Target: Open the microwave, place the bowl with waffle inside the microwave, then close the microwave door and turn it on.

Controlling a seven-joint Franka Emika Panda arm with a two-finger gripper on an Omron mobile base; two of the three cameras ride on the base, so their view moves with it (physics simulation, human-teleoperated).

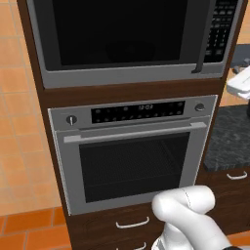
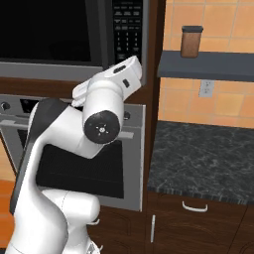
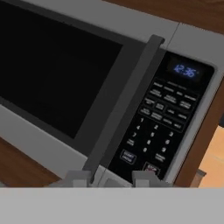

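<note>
While the arm rises in front of the wall cabinet, we see the microwave built in above the oven, with the microwave door shut flat against its frame. Its dark handle runs along the edge of the glass, just beside the keypad, whose display shows lit blue digits.

From the hand view, the tool sits close to the lower end of the handle and the bottom corner of the keypad. Its two fingertips stand apart with a gap between them and hold nothing. We cannot tell whether they touch the microwave front.

Right of the cabinet, a dark stone counter lies below a shelf, and a brown jar with a dark lid stands upright on that shelf.
</note>
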